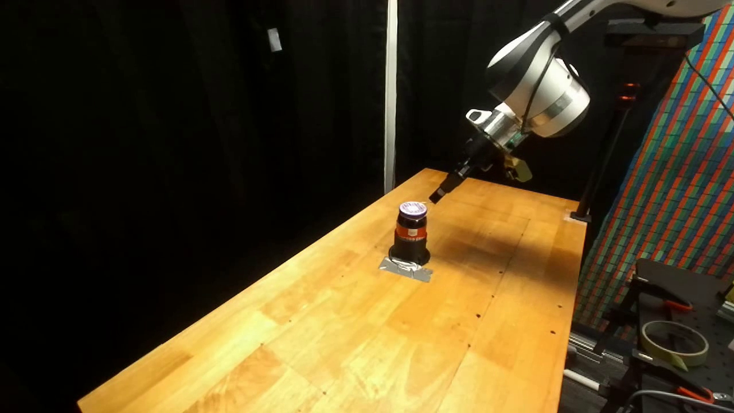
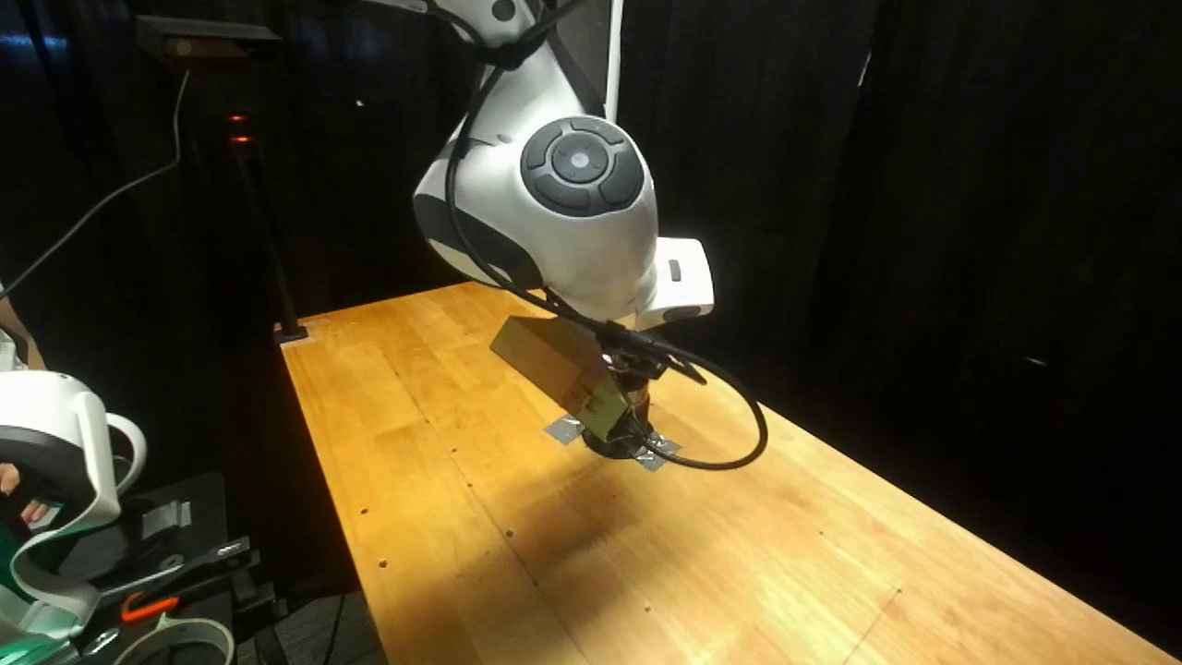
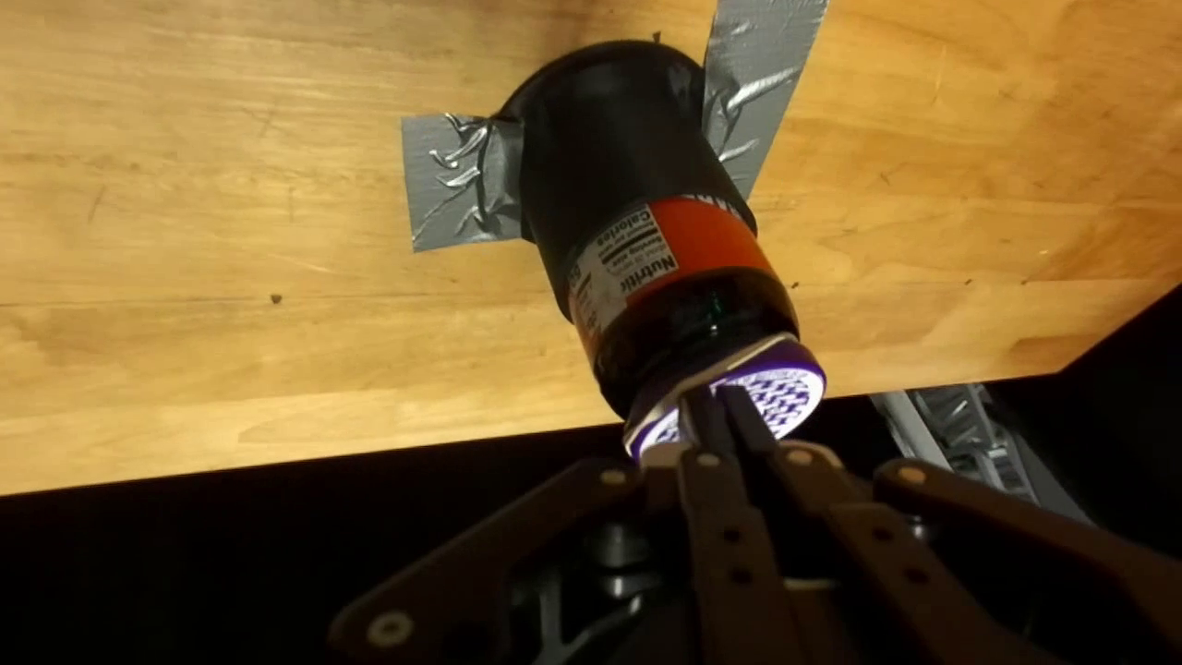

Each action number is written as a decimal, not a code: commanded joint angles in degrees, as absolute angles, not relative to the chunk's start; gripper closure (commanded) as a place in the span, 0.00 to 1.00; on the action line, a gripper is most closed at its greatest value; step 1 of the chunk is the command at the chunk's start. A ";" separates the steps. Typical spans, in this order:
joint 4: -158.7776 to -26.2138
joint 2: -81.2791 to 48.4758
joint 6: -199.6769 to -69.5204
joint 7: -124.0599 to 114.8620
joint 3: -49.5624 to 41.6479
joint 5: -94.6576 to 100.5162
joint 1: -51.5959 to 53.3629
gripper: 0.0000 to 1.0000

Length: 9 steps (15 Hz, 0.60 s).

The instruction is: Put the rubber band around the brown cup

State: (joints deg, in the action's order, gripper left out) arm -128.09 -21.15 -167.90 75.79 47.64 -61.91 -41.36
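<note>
The brown cup (image 1: 412, 231) is a dark jar with an orange label and a white-and-purple lid. It stands upright in a black holder (image 3: 619, 139) on the table; the wrist view shows the cup's dark body (image 3: 702, 309) close up. A thin tan rubber band (image 3: 757, 354) runs across the lid's near edge and side; its far part is hidden. My gripper (image 3: 718, 399) is at the lid, fingertips nearly together with the band passing beside them. It also shows beside the lid in an exterior view (image 1: 435, 198). Whether the band is pinched between the fingers I cannot tell.
Silver tape (image 1: 406, 269) fixes the holder to the wooden table (image 1: 367, 332). A greenish block (image 2: 554, 369) on the wrist and a looping black cable (image 2: 759, 434) hang close to the cup. A dark pole (image 1: 602, 155) stands at the table's edge. A tape roll (image 1: 674, 342) lies on a side shelf.
</note>
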 commanded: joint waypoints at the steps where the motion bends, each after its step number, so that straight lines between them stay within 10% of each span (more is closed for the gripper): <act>1: -127.86 -22.26 -167.36 89.26 54.01 -72.29 -48.47 0.92; 3: -128.25 -22.18 -166.06 94.52 55.58 -76.77 -50.92 0.92; 6: -130.99 -20.78 -161.73 88.19 52.56 -71.54 -50.08 0.62; 7: -129.02 -22.20 -164.38 91.87 53.48 -74.38 -50.06 0.78; 9: -130.22 -22.23 -162.90 90.46 52.63 -72.81 -50.07 0.63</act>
